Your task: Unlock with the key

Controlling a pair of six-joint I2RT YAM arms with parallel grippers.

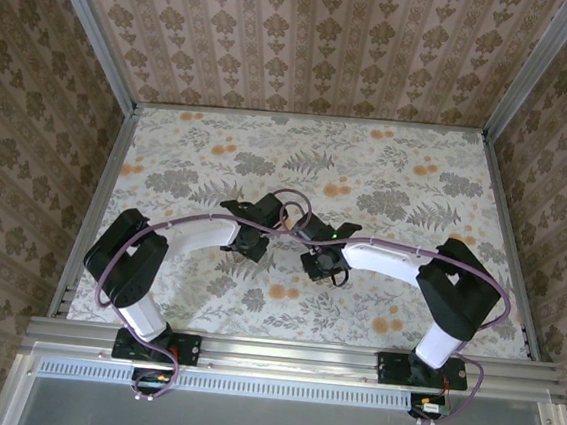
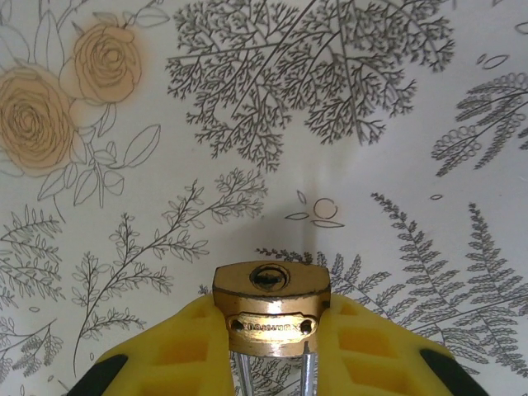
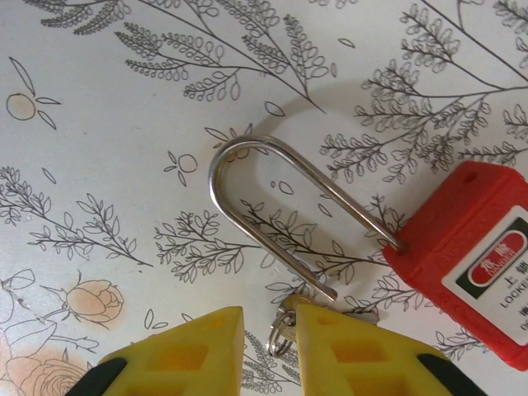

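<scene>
The key (image 3: 281,333) shows its small ring in the narrow gap between the right tool's (image 3: 271,318) yellow fingers, just beside the open shackle of the red padlock (image 3: 466,256) lying on the desk (image 3: 99,124). Whether the fingers pinch it, I cannot tell. The left tool (image 2: 272,312) is clamped on a brass padlock (image 2: 272,289).

On brass padlock (image 2: 271,307), shackle legs run off frame at 6 o'clock, rest unseen. Fingers (image 2: 177,351) of left gripper (image 2: 272,313) also cropped at 6. At 3 o'clock red lock body (image 3: 470,256) is cut, label txt only partly legible. A small ring (image 3: 281,332) sits btwn right gripper (image 3: 268,320) fingers (image 3: 186,355): whatever hangs on it is hidden at 6 o'clock; pinched or loose, can't tell. Top view: gripper tips & contents too small to read.
</scene>
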